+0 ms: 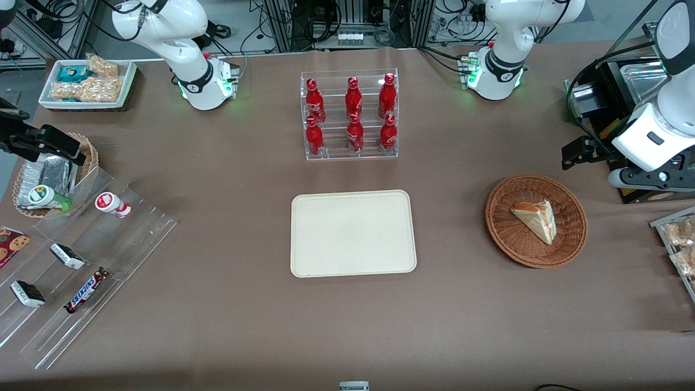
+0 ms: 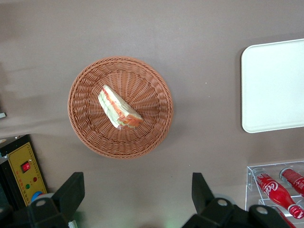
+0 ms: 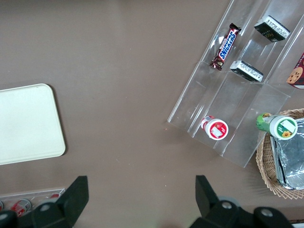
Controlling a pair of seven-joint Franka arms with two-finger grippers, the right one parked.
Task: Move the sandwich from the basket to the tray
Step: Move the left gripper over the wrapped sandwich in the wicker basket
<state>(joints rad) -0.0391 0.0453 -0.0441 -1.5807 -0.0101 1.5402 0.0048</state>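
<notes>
The sandwich [image 1: 536,220], a pale wedge with red and green filling in clear wrap, lies in the round reddish-brown wicker basket [image 1: 499,228] toward the working arm's end of the table. Both also show in the left wrist view: the sandwich [image 2: 118,108] lies near the middle of the basket [image 2: 85,123]. The cream-beige tray [image 1: 353,233] lies bare at mid-table and also shows in the left wrist view [image 2: 270,90]. My left gripper [image 1: 578,152] hangs well above the table, farther from the front camera than the basket. It [image 2: 137,183] is open wide and holds nothing.
A clear rack of red cola bottles [image 1: 350,117] stands farther from the front camera than the tray. A black box with a yellow panel [image 2: 23,171] sits beside the basket. A rack of snack packs [image 1: 678,239] lies at the working arm's table edge. Acrylic shelves [image 1: 81,260] lie toward the parked arm's end.
</notes>
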